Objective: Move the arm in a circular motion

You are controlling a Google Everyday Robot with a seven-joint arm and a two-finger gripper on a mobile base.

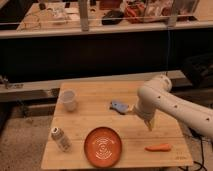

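The arm (172, 102) reaches in from the right over the wooden table (95, 117), elbow bent above its right half. The gripper (149, 125) points down between a blue object (120, 106) and a carrot (158, 147), near an orange plate (103, 146)

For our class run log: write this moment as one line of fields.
arm: cream-white tubular robot arm over wooden table right side | gripper: small pale gripper pointing down, holding nothing | nearby: orange round plate, orange carrot
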